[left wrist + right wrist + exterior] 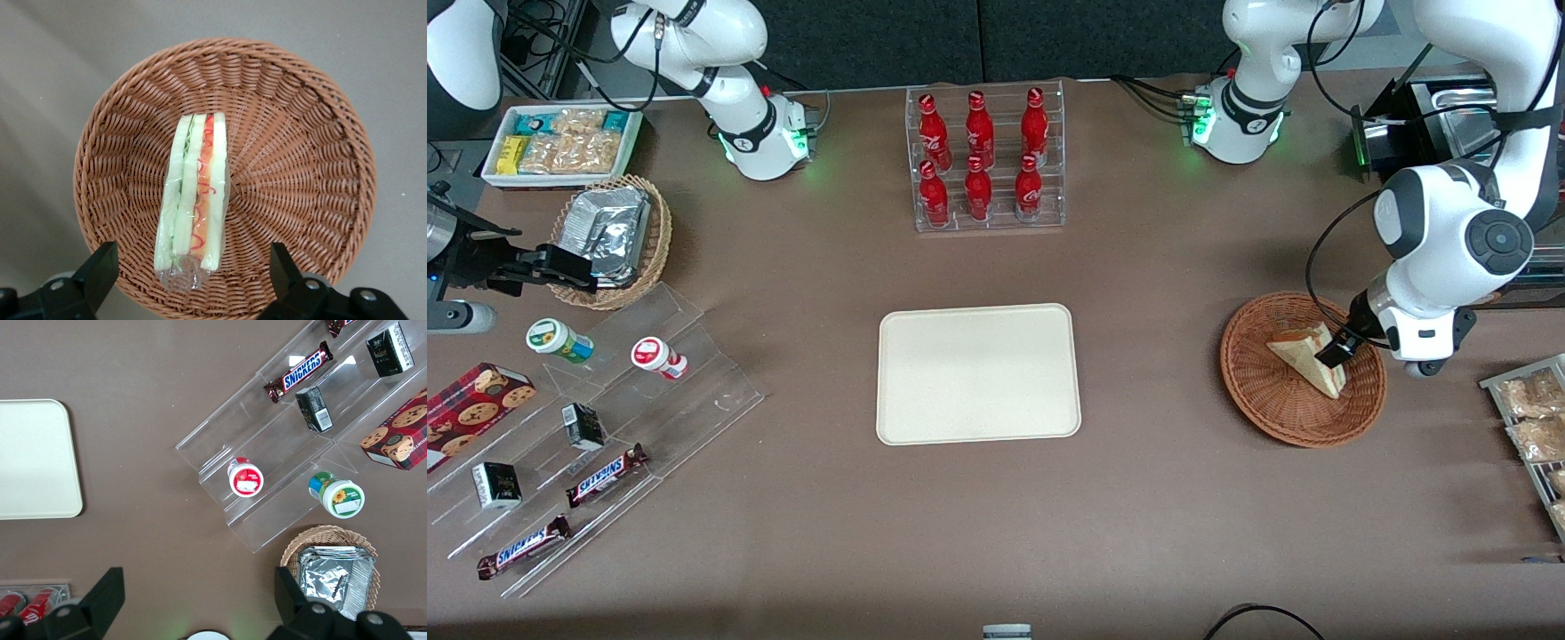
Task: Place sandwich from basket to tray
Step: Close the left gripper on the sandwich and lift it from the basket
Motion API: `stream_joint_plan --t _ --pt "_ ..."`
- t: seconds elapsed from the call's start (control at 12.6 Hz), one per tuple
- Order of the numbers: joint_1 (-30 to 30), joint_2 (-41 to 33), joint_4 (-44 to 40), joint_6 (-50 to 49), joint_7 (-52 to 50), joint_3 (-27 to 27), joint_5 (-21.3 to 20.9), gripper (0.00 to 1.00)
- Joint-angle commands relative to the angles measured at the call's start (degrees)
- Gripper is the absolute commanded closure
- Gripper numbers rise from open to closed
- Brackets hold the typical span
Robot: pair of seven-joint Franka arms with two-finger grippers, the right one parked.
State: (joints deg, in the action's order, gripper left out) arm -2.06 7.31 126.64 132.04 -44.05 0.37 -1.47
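There, sandwich (193, 200) lies between the spread end effector (190, 270) fingers.

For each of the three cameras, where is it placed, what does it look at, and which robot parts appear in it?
Front view: high above the table, looking down; both arms show, the claw over the sandwich in the basket.
Left wrist view: above the basket, looking down; open claw astride the sandwich.
Right wrist view: looks down at the acrylic shelf; the parked fingers show.
Shared: the tray.
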Motion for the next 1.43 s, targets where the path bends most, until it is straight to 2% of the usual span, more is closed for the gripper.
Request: stream_joint_plan --t 0.0,0.87,0.95,1.03,1.19,1.27,1.35 --pt "-0.22 -0.98 2.11 1.99 -1.13 -0.11 -0.37 0.00" --pt "-0.22 3.14 8.18 14.12 -1.39 0.24 -0.28 0.00" --pt "-0.22 3.58 8.27 14.56 -1.48 0.24 -0.28 0.03" --pt "-0.22 3.67 8.27 15.17 -1.92 0.24 -0.20 0.12" --pt "-0.22 4.02 8.09 15.18 -4.63 0.24 -0.20 0.58" --pt "-0.22 4.03 8.09 15.27 -4.56 0.24 -0.28 0.76" --pt "-0.22 4.03 8.01 15.18 -4.56 0.24 -0.28 0.89"
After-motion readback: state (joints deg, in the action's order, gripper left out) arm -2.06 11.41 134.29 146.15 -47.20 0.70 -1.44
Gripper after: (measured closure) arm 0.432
